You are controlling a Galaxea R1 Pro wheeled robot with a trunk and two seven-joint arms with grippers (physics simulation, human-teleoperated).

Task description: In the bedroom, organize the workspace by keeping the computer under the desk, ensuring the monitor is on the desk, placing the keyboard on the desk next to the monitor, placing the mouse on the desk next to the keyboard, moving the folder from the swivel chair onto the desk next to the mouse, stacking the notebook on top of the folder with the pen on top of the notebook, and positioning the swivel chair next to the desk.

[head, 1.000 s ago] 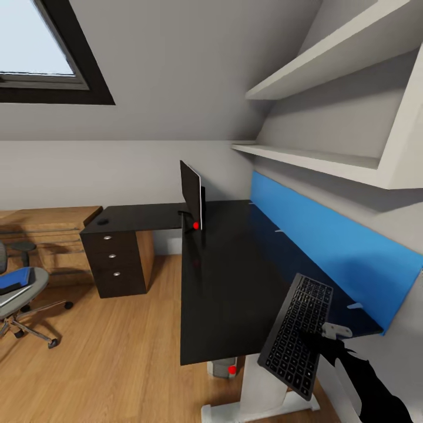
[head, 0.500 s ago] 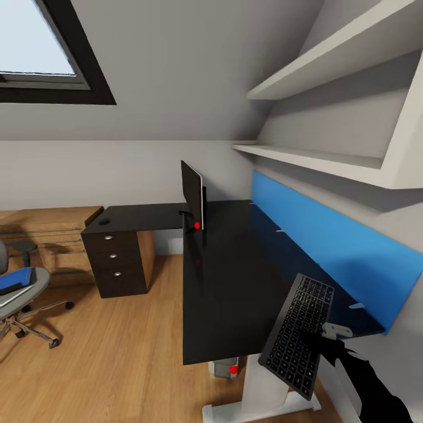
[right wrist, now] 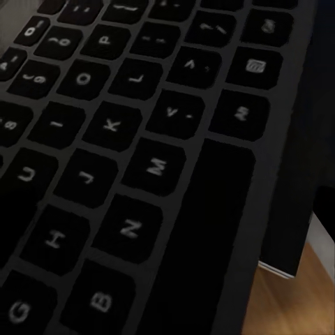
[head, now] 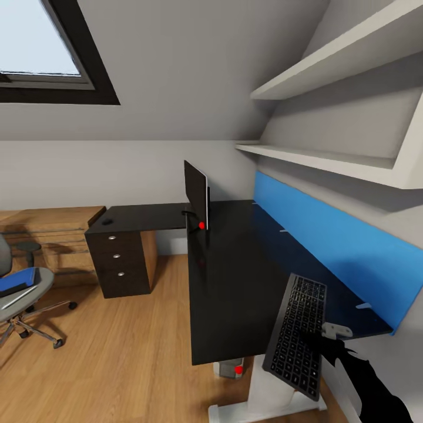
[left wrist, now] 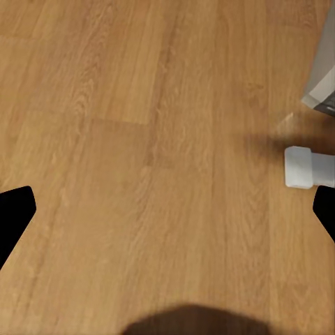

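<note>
My right gripper point(head: 328, 345) is shut on the long dark keyboard point(head: 296, 335), holding it tilted over the near end of the black L-shaped desk point(head: 235, 276). The right wrist view has the keyboard's keys point(right wrist: 139, 160) close up. The monitor point(head: 197, 192) stands edge-on at the desk's inner corner. The small black mouse point(head: 107, 222) lies on the far wing above the drawers. At the far left, the swivel chair point(head: 29, 291) carries the blue folder point(head: 14, 281). The computer point(head: 231, 369) sits under the desk. The notebook and pen are too small to tell. My left gripper point(left wrist: 167, 216) hangs open over the floor.
A blue wall panel point(head: 329, 241) runs behind the desk, with white shelves point(head: 329, 158) above it. A light wooden dresser point(head: 50, 226) stands against the back wall. The desk's white foot point(left wrist: 303, 167) rests on the wooden floor point(head: 117, 352).
The whole picture has slid a little to the right, so the camera has moved. The keyboard stays held in my right gripper as before.
</note>
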